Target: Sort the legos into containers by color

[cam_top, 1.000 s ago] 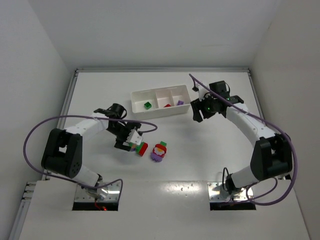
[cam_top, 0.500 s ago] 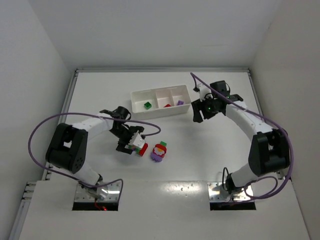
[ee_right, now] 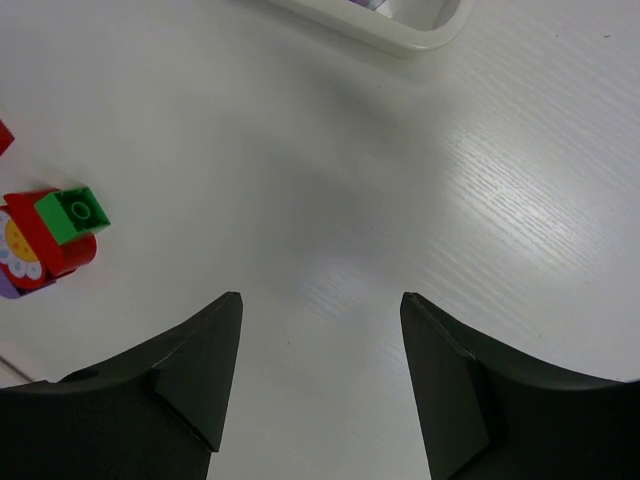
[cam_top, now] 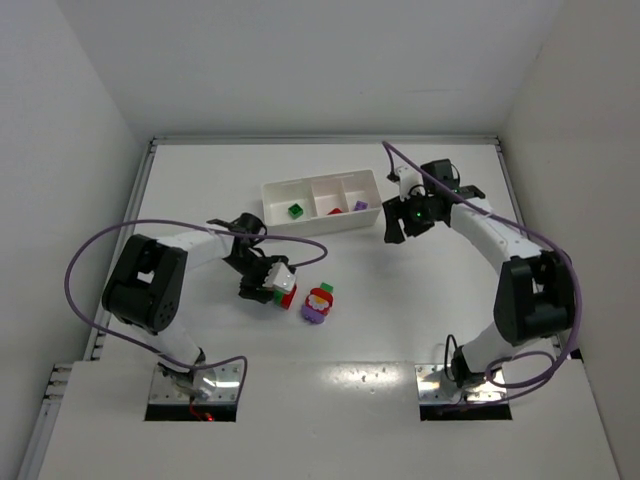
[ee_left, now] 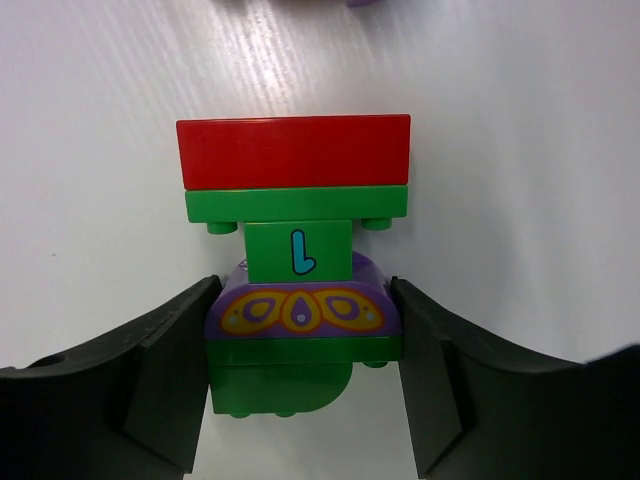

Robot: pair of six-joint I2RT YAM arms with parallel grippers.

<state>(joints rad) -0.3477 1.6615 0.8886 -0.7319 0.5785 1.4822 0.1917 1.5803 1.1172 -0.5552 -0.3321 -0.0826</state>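
Bracing a mixed-colour clump on the counter.
The left claw is closed on its purple-and-green base, probably to steady it for splitting; a second clump lies beside; the right claw hangs wide open, empty, near the tray.

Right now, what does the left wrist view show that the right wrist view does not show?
Only the left wrist view: a red, green and purple clump with the left jaws closed against its sides. Only the right wrist view: a tray corner and a second clump, red with a green brick; the right jaws are open and empty. Both: the white table.
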